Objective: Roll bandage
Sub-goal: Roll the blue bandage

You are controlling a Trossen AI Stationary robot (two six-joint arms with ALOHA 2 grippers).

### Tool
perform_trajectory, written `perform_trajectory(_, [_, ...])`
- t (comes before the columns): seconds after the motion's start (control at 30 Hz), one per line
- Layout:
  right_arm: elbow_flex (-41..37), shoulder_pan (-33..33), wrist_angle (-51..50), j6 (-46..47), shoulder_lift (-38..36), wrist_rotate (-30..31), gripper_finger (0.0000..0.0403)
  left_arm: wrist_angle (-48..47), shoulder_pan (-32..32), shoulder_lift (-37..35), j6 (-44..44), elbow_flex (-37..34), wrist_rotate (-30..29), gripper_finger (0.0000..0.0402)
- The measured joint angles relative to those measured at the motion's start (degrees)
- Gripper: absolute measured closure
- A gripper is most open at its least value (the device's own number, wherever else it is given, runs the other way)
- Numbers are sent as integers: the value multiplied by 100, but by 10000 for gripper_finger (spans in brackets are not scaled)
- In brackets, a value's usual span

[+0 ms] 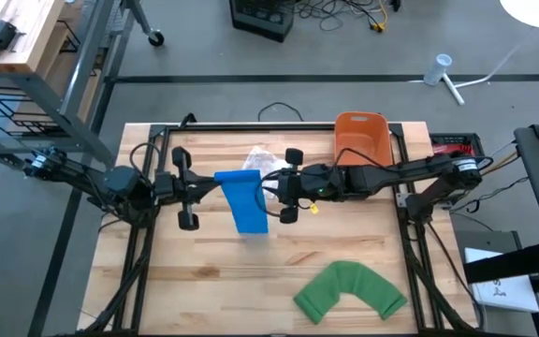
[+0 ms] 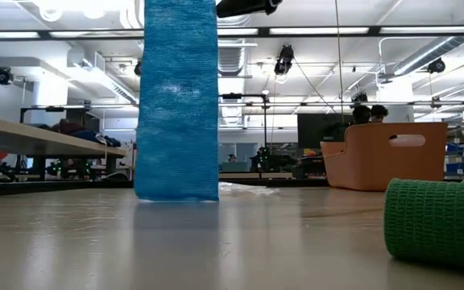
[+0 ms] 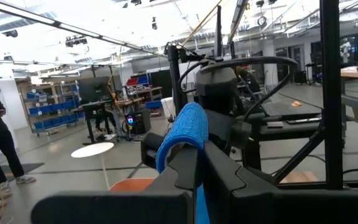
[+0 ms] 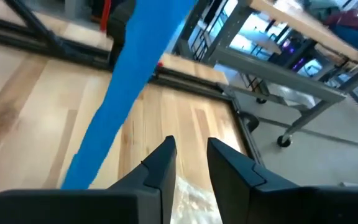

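Blue, stretchy woven bandage strip (image 1: 243, 200) hung near table centre, upper end wound into a small roll at my left gripper's fingertips, lower end touching the pale wooden tabletop (image 1: 204, 281) (low view shows the strip vertical, its foot on the wood). Fig. notes:

(a) L. gripper: fingers shut, pinching the strip's top end; the fabric wound into a small tube at the fingertips in the left wrist view. Arm reached in from the table's left side, level w/ the strip.

(b) R. gripper (image 4: 188, 163): just beside the strip on its right side, near the upper end. Fingers stood a narrow gap apart w/ nothing between them; no hold on the bandage that I could see. Strip ran slantwise ahead of the fingers in the right wrist view, apart from them.

(c) Progress: early, by my judgement. Strip was unrolled and flat along its hanging length; a small wound roll showed at the held end. Done so far: one end lifted and secured, winding begun there. Left: continue the roll at the held end, wind the remaining length, set the roll down.

(d) Other items, untouched: green bandage of like weave (image 1: 351, 291), lying in a bent arc near the front-right of the table; orange plastic bin w/ handle slot (image 1: 360, 138) at the back edge; crumpled clear wrapper (image 1: 257, 157) behind the strip.

(e) Risk: w/ only one end pinched, the hanging length could twist as winding continues.
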Motion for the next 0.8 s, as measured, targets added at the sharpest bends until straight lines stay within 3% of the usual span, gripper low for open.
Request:
perform_trajectory(0.13, [-14, 0, -190, -4, 106, 0, 299, 47, 0, -21, 22, -4, -4, 400])
perform_trajectory(0.43, [-14, 0, -413, 230, -23, -64, 217, 13, 0, -287, 284, 7, -11, 401])
perform_trajectory(0.63, [-14, 0, 106, 240, 103, -747, 207, 45, 2, -451, 452, 7, -11, 401])
perform_trajectory(0.8, [-14, -8, 731, 289, 258, -700, 216, 42, 0, -461, 451, 7, 4, 401])
